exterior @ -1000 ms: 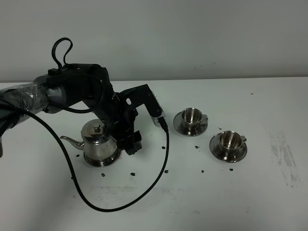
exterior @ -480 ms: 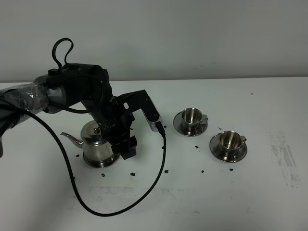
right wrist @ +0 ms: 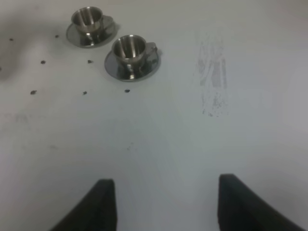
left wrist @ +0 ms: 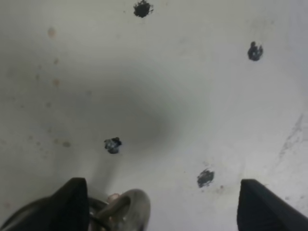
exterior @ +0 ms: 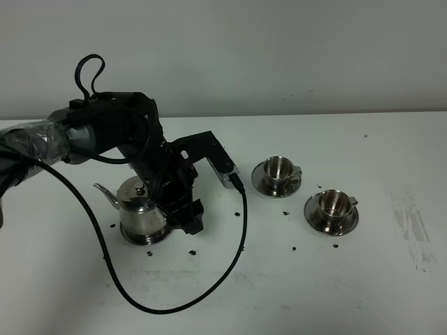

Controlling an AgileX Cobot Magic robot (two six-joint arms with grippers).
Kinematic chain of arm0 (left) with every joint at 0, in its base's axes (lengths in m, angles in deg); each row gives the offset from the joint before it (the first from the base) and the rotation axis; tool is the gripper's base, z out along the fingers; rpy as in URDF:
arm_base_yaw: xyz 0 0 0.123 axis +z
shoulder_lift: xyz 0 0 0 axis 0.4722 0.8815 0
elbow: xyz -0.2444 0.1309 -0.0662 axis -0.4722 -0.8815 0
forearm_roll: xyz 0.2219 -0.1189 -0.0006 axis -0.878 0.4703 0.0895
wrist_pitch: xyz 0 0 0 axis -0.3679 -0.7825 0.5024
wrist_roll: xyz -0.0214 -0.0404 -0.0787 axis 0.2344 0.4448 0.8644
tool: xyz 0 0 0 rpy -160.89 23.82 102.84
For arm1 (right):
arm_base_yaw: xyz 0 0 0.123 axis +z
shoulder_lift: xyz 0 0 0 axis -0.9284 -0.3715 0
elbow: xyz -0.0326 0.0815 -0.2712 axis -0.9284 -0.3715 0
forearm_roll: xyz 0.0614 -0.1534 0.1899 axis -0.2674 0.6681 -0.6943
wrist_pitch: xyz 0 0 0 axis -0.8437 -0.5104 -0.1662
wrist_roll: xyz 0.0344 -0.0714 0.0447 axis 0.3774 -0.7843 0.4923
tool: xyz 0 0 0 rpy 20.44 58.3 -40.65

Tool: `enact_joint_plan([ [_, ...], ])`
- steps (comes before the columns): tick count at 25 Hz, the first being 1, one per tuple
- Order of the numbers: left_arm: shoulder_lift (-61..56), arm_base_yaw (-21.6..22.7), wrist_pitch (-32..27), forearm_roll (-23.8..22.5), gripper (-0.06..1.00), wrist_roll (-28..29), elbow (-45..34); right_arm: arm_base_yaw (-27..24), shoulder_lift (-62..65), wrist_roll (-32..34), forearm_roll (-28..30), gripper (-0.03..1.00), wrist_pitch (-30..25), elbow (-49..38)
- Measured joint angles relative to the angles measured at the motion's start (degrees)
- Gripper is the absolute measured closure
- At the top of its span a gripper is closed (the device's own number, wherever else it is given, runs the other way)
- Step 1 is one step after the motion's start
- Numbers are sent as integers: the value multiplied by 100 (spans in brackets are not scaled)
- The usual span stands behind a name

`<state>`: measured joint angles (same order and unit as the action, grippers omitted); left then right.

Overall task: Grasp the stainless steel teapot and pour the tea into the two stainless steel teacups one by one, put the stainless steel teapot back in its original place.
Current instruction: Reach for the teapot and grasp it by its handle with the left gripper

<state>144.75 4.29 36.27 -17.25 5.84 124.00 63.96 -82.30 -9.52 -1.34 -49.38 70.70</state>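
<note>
The stainless steel teapot (exterior: 142, 208) stands on its round steel coaster dish (exterior: 147, 237) at the left, spout towards the back left. My left gripper (exterior: 187, 216) is at the pot's right side, where the handle is. In the left wrist view this gripper (left wrist: 162, 188) is open, with the loop handle (left wrist: 129, 208) between the fingers, close to one finger (left wrist: 72, 202). The two stainless steel teacups (exterior: 279, 168) (exterior: 334, 204) sit on saucers at the right, also in the right wrist view (right wrist: 87, 18) (right wrist: 130, 48). My right gripper (right wrist: 168, 202) is open and empty over bare table.
A black cable (exterior: 174, 301) loops from the left arm across the table in front of the teapot. Small dark flecks (exterior: 193, 252) lie scattered between the pot and the cups. A scuffed grey patch (exterior: 412, 223) marks the table at the far right.
My left gripper has shifted closer to the teapot's handle side. The pot has turned a little, its spout tip swinging up and towards the back. The cups have not moved.
</note>
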Motion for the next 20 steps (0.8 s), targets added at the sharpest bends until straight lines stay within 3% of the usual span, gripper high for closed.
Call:
enact_joint_plan([
  [20,-307,0,-951,79,33,637,0,0,0,0,0,50,0,0],
])
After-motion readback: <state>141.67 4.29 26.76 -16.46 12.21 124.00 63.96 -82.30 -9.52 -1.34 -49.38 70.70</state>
